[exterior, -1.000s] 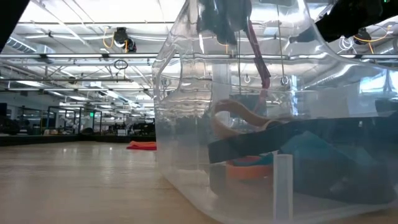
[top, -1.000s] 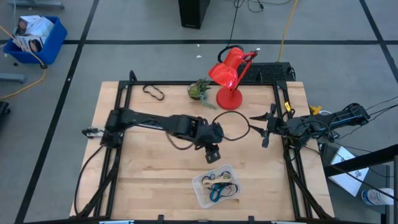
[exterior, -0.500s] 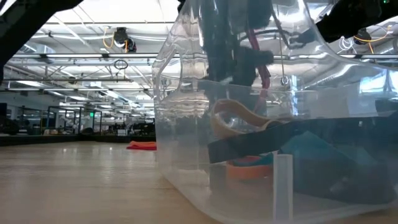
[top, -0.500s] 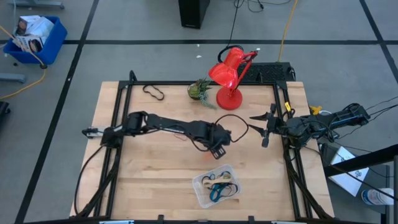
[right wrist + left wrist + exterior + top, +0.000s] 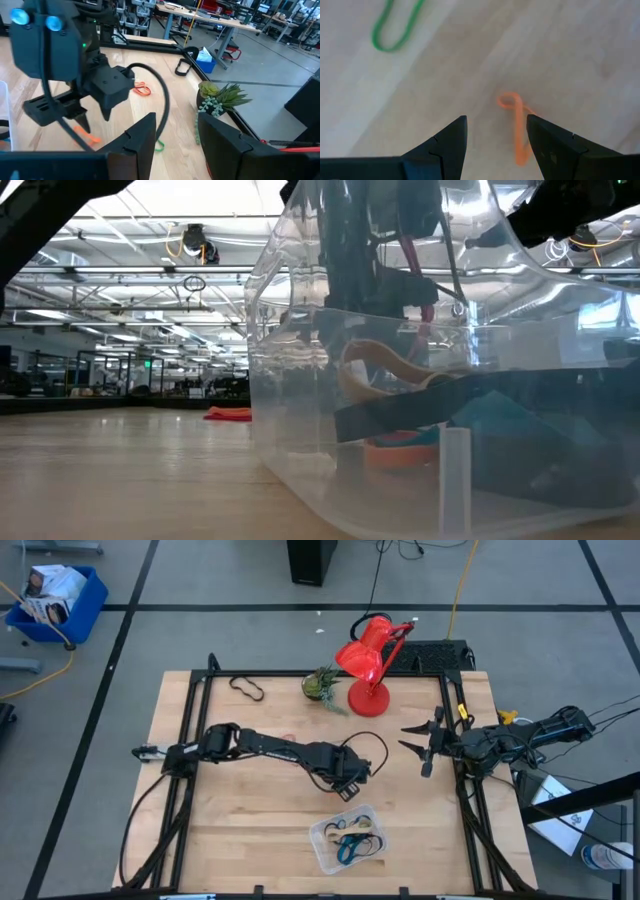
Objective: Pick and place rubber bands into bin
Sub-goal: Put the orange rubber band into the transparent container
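- near the front edge of the table [image 5: 240, 830] we see the bin [image 5: 322, 852], small and clear, with some rubber bands [image 5: 352, 843] inside. they look blue, black and tan from above.
- from the low view we see the bin up close, with a tan band [image 5: 385, 370], a dark band and an orange one in it.
- on the wood we count four loose bands: one orange band [image 5: 516, 125], one green band, one red band and one black band.
- we see the left gripper [image 5: 346, 784] just behind the bin. its fingers [image 5: 445, 142] are open with nothing in them, right over the orange band.
- we see the right gripper [image 5: 418, 747] at the right side of the table, open and empty too.
- only the right wrist view shows us all four loose bands at once.
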{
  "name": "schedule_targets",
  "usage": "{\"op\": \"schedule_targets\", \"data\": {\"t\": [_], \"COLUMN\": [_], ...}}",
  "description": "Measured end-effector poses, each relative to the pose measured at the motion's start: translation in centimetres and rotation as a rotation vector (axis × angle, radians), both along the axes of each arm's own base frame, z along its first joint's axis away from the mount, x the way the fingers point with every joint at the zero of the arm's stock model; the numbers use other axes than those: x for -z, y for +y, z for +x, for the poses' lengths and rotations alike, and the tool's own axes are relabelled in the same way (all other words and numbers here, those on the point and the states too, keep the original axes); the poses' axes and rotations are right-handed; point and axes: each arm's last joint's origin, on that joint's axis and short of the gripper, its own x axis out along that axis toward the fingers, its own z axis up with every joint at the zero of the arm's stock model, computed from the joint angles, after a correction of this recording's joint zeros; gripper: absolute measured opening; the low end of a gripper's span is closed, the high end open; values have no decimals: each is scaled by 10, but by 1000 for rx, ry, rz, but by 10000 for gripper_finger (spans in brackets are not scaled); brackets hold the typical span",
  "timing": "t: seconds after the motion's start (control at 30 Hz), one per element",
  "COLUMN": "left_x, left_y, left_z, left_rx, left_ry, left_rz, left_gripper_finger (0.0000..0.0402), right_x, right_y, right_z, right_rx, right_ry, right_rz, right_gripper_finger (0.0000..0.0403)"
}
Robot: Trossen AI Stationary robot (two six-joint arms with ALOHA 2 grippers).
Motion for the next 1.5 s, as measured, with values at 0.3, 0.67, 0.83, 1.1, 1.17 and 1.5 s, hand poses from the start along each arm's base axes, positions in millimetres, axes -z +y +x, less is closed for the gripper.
{"op": "schedule_targets", "data": {"t": [0.3, 0.67, 0.83, 1.1, 1.17, 1.5], "left_x": [8, 26, 27, 27, 27, 27], "left_y": [-13, -13, -13, -10, -9, -9], "left_z": [2, 5, 5, 5, 6, 6], "left_rx": [4, 2, 5, 8, 7, 98], "left_ry": [-4, 33, 38, 38, 39, 48], "left_rz": [-22, -59, -71, -71, -79, -68], "left_gripper_finger": [211, 211, 187, 91, 68, 13], "right_x": [0, 0, 0, 0, 0, 0], "right_y": [0, 0, 0, 0, 0, 0], "right_z": [0, 0, 0, 0, 0, 0], "right_rx": [0, 0, 0, 0, 0, 0], "right_ry": [0, -3, -2, -1, 0, 4], "right_rz": [0, 1, 1, 1, 1, -1], "right_gripper_finger": [144, 144, 144, 144, 144, 144]}}
